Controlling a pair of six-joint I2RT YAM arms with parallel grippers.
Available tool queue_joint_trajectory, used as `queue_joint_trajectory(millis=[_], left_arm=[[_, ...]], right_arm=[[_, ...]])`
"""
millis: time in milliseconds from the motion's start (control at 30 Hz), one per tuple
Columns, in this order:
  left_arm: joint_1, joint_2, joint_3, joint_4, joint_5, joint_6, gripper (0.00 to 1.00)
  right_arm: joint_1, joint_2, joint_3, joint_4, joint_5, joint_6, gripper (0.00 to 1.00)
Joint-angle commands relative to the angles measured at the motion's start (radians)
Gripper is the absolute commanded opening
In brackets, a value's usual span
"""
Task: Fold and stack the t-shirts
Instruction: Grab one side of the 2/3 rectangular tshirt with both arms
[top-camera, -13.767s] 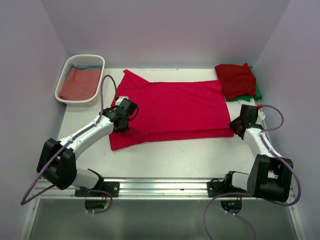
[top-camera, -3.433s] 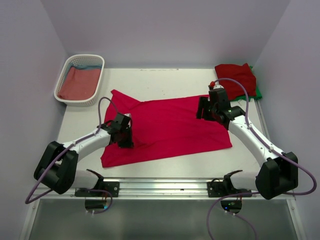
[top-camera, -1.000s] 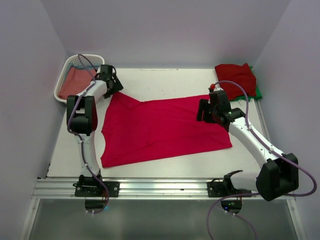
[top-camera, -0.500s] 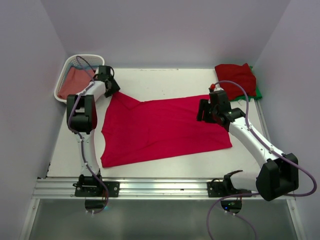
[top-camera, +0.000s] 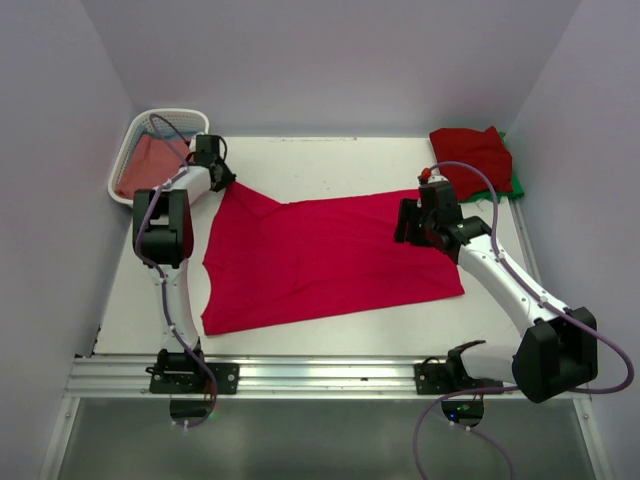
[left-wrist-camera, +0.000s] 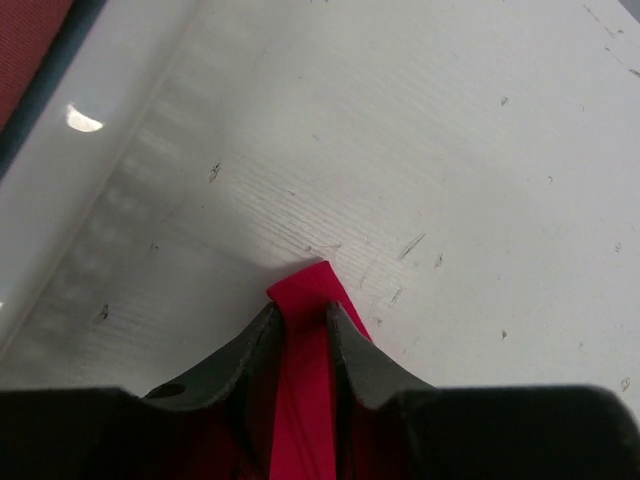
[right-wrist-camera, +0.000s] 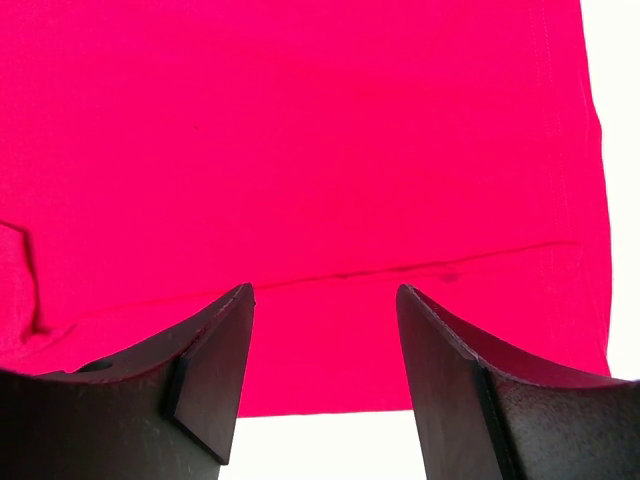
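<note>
The left gripper (left-wrist-camera: 301, 312) is closing on a narrow tip of the crimson t-shirt (left-wrist-camera: 312, 285). In the left wrist view its two dark fingers (left-wrist-camera: 262, 338) stand close together with a strip of the bright cloth running up between them, and the pointed end of that strip pokes out just past them and lies flat on the scuffed white table (left-wrist-camera: 450, 150). In the overhead view this left gripper (top-camera: 222, 180) sits at the shirt's far left corner, with the arm reaching up the left side of the table, just beside the white slatted basket (top-camera: 140, 125). A dusty-red t-shirt (top-camera: 150, 162) lies in that basket.

The right gripper (right-wrist-camera: 325, 292) is released, with its fingers (right-wrist-camera: 215, 360) spread wide and nothing between them. It hangs over the crimson cloth, and whether the tips touch it I cannot tell. A stitched hem line (right-wrist-camera: 400, 270) crosses the cloth just beyond the fingertips, and bare table shows past the shirt's edge on the right and at the bottom. From above, the right gripper (top-camera: 405, 222) is over the shirt's far right corner.

The crimson t-shirt (top-camera: 320, 255) is spread across the middle of the table, with its left edge running down toward the near rail. At the far right corner, well apart from it, a folded darker red t-shirt (top-camera: 470, 155) rests on a green t-shirt (top-camera: 516, 186), of which only an edge shows.
</note>
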Motion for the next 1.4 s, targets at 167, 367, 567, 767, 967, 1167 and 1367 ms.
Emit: queue_joint_trajectory(millis=[167,367,567,767,967,1167,1367], left_arm=[[0.007,-0.055,-0.073,0.052,0.009,0.010,0.26],[0.007,-0.103,-0.100,0.065,0.008,0.000,0.25],[0.007,-0.135,-0.108,0.070,0.012,0.002,0.19],[0.007,-0.109,-0.093,0.075,0.031,0.011,0.00],[0.007,-0.105,-0.077,0.068,0.048,0.014,0.00],[0.007,-0.095,-0.019,0.026,0.034,0.028,0.06],[0.007,-0.082,0.001,0.012,0.034,0.028,0.08]], right_arm=[[-0.004,-0.026,-0.005,0.001,0.000,-0.010,0.63],[-0.004,-0.025,-0.005,0.003,0.004,-0.009,0.63],[-0.005,-0.023,-0.005,0.006,-0.003,-0.007,0.62],[-0.005,-0.032,-0.005,0.004,0.000,-0.007,0.62],[-0.007,-0.037,-0.005,-0.002,0.004,-0.009,0.62],[-0.008,-0.035,-0.004,-0.002,0.003,-0.007,0.62],[-0.007,-0.035,-0.002,-0.002,0.004,-0.007,0.62]])
